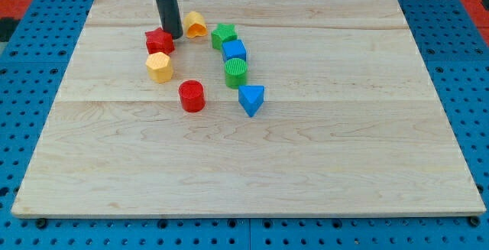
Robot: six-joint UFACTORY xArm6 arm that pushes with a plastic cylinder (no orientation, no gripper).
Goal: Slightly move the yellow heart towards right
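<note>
The yellow heart lies near the view's top, left of centre, on the wooden board. My tip stands just to the left of the yellow heart, very close to it, and at the upper right edge of the red star. The rod rises out of the view's top.
A yellow hexagon lies below the red star. A red cylinder lies lower. Right of the heart run a green star, a blue cube, a green cylinder and a blue triangle. Blue pegboard surrounds the board.
</note>
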